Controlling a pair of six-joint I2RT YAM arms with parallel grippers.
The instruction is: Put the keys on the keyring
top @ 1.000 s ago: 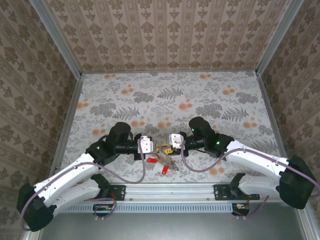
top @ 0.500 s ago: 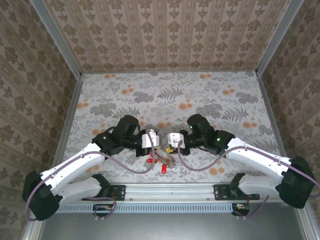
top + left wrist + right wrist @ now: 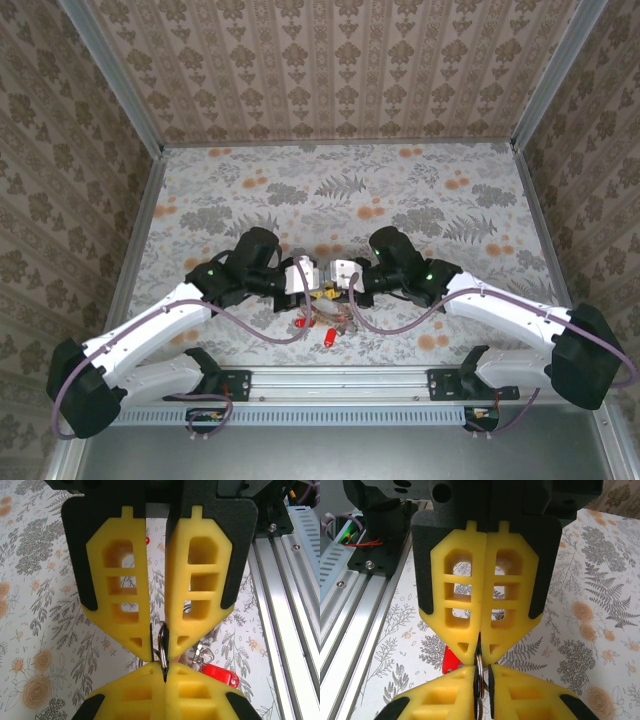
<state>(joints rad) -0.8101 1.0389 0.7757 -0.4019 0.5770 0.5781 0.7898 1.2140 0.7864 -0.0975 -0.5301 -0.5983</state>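
Left gripper (image 3: 159, 649), right gripper (image 3: 480, 652): both mine, left pinched shut on keyring (image 3: 162, 634), right slightly open around it, tip to tip. Step: steadying ring for threading (my guess). Next: free one gripper, fetch red-tagged key (image 3: 220, 674) on near side.

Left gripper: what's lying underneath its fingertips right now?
Under the left gripper, a red-tagged key lies on the table beside grey metal pieces. The keyring shows as a sliver pinched between the fingers; the rest, and any other keys, are partly covered by its fingers and the right gripper.
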